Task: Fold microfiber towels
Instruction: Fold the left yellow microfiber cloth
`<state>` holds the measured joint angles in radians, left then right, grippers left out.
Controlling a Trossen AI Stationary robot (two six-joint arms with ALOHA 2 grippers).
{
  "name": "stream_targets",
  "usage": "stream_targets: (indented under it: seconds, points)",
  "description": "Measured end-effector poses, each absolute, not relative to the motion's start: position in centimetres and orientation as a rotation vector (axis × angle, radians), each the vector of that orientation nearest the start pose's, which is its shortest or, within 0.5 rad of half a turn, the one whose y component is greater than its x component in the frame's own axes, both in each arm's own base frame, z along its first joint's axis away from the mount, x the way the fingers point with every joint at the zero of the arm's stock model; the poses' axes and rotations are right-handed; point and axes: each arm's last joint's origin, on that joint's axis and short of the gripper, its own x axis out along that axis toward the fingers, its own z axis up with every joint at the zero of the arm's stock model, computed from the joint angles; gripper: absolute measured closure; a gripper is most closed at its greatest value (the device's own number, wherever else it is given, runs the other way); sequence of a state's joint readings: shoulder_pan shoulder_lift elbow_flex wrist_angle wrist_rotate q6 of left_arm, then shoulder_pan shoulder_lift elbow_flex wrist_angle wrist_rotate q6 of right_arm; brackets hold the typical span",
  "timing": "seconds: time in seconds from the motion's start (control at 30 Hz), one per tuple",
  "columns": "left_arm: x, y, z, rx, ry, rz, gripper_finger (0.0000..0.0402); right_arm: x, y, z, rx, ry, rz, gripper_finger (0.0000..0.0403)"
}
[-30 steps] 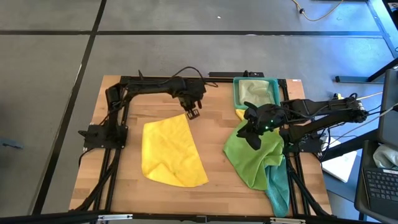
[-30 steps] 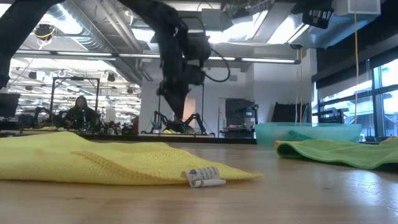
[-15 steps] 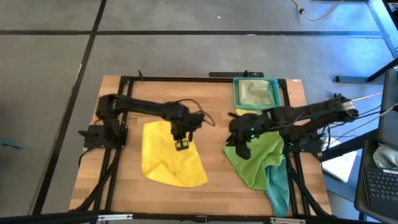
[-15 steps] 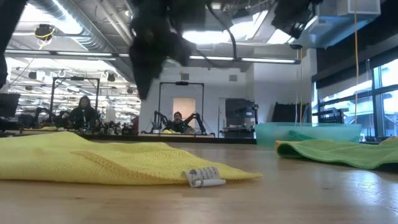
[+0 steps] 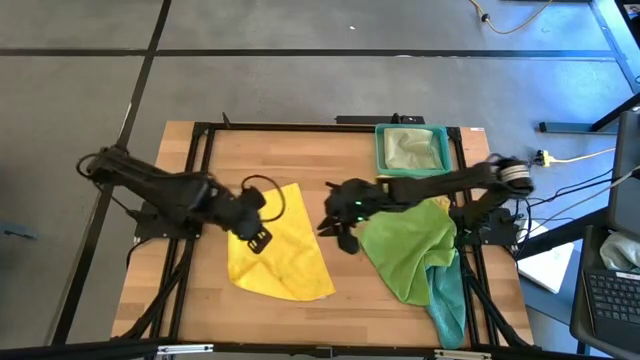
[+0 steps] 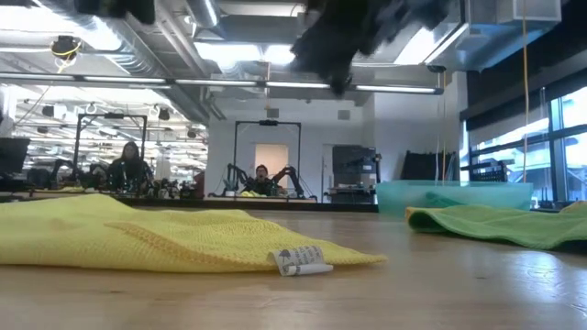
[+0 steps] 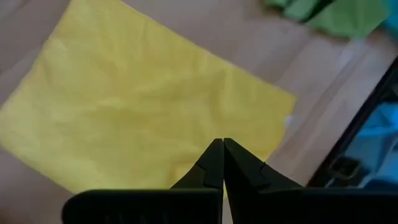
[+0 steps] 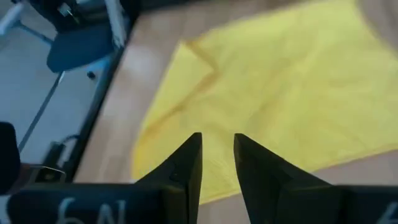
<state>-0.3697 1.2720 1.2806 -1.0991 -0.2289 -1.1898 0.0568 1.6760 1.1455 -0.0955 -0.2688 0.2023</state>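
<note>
A yellow towel [image 5: 285,255] lies spread flat on the wooden table left of the middle; it also shows in the low view [image 6: 138,240] and in both wrist views [image 7: 143,106] [image 8: 273,93]. My left gripper [image 5: 258,240] [image 7: 222,163] hovers shut above the towel's left part. My right gripper [image 5: 343,238] [image 8: 217,165] hovers slightly open above the table by the towel's right edge. A bright green towel [image 5: 405,250] lies crumpled at the right, partly over a teal towel [image 5: 448,300]. A pale olive towel [image 5: 412,150] lies in the teal tray [image 5: 380,150].
The tray stands at the far right of the table. A bit of a second yellow towel [image 5: 437,203] shows at the green towel's far edge. A white label [image 6: 298,260] sticks out at the yellow towel's near corner. People sit in the room behind.
My left gripper has swung from the table's far middle toward the near left and now hangs over the yellow towel's left part. My right gripper has gone left from over the green towel to the yellow towel's right edge. The towels have not moved.
</note>
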Motion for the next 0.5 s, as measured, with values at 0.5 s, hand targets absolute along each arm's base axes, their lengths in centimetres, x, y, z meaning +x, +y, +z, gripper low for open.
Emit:
stream_targets:
  seconds: [0.5]
  points:
    - [19.6,-12.4,34.2,-0.921,0.823,0.487,0.04,45.8,0.2,16.5,0.148,0.763,0.209,0.0308]
